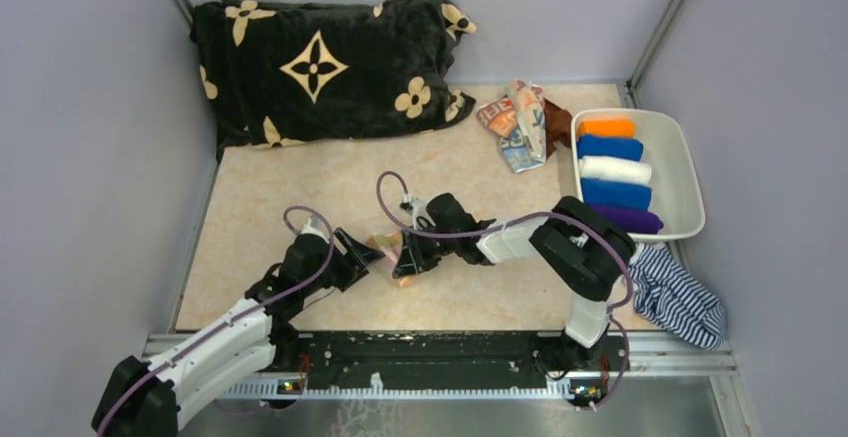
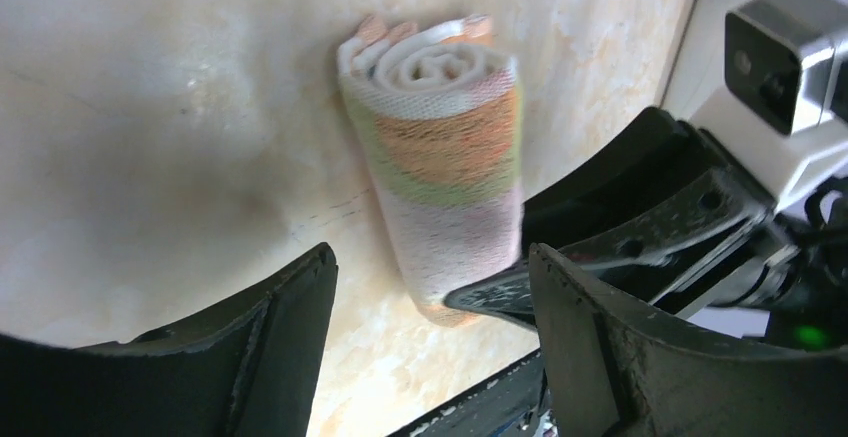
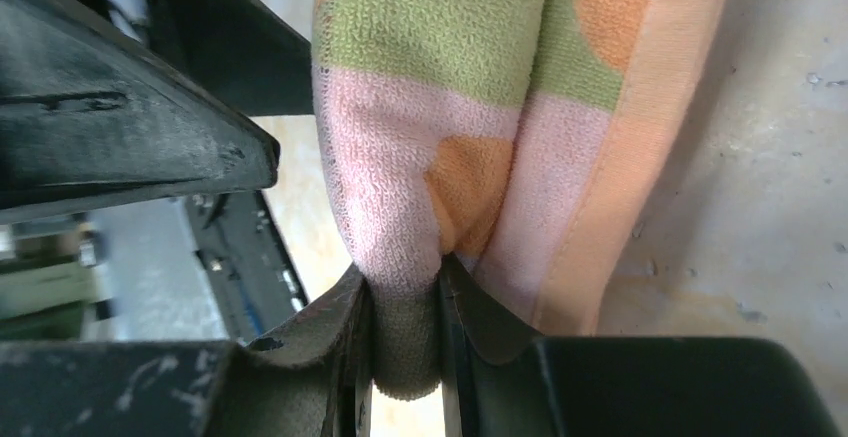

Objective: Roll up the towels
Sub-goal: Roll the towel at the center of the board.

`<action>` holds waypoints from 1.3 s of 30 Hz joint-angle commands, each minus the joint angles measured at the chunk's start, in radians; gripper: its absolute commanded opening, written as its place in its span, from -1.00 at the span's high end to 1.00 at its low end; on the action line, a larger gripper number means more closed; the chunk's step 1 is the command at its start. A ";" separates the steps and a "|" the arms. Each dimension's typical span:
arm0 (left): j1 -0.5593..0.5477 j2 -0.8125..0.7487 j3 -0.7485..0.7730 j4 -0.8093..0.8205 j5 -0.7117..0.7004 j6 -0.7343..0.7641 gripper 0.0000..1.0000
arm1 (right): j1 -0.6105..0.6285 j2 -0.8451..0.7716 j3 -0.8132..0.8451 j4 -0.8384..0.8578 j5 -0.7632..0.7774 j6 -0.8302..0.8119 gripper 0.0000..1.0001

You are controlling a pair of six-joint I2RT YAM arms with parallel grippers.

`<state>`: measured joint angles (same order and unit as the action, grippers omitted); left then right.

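The right tool (image 3: 405, 302) pinches the rolled peach, green and orange towel (image 2: 440, 127); the left tool (image 2: 430, 262) gapes, released.

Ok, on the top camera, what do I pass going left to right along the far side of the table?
Black flowered blanket → heap of unrolled printed towels → white bin holding rolled towels.

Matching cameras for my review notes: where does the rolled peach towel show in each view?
Top external: towel just left of centre, on the near half of the table.
Left wrist: towel upper middle, spiral end at the top.
Right wrist: towel fills the top centre.
Shared landmark: right hand, shut on the towel's end in every view.
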<state>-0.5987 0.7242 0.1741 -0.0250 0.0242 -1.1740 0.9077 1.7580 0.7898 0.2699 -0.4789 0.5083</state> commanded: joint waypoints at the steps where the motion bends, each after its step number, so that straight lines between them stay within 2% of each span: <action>1: 0.004 -0.010 -0.048 0.032 0.011 -0.007 -0.51 | -0.061 0.107 -0.047 0.208 -0.326 0.161 0.60; 6: 0.011 0.054 -0.044 0.132 -0.009 0.014 -0.45 | -0.122 0.195 -0.066 0.377 -0.451 0.313 0.59; 9: 0.025 0.141 -0.024 0.171 -0.016 0.038 -0.38 | -0.146 0.224 -0.072 0.414 -0.462 0.358 0.58; 12: 0.028 0.241 0.009 0.185 -0.013 0.058 -0.27 | -0.147 0.194 -0.060 0.327 -0.416 0.297 0.45; 14: 0.028 0.311 0.045 0.148 -0.011 0.068 -0.21 | -0.144 0.143 -0.043 0.185 -0.361 0.207 0.25; 15: 0.028 0.339 0.062 0.124 -0.005 0.074 -0.17 | -0.141 0.113 -0.032 0.112 -0.324 0.159 0.14; 18: 0.028 0.405 0.083 0.092 0.005 0.072 -0.13 | -0.125 0.018 -0.005 -0.066 -0.187 0.040 -0.02; 21: 0.028 0.429 0.072 0.095 0.007 0.063 -0.09 | -0.086 -0.076 0.034 -0.235 -0.020 -0.050 -0.11; 26: 0.028 0.454 0.080 0.080 0.004 0.069 -0.07 | 0.036 -0.198 0.143 -0.485 0.362 -0.166 -0.20; 29: 0.028 0.473 0.090 0.076 0.008 0.074 -0.07 | 0.135 -0.228 0.201 -0.556 0.554 -0.219 -0.26; 31: 0.028 0.486 0.096 0.077 0.012 0.076 -0.08 | 0.196 -0.223 0.243 -0.587 0.651 -0.264 -0.40; 33: 0.028 0.498 0.100 0.078 0.017 0.077 -0.08 | 0.256 -0.201 0.288 -0.613 0.748 -0.300 -0.44; 39: 0.028 0.515 0.092 0.097 0.033 0.064 -0.10 | 0.337 -0.065 0.351 -0.588 0.876 -0.362 -0.44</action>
<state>-0.5758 1.1969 0.2958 0.1787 0.0818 -1.1324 1.2179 1.6161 1.0943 -0.3080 0.2260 0.2192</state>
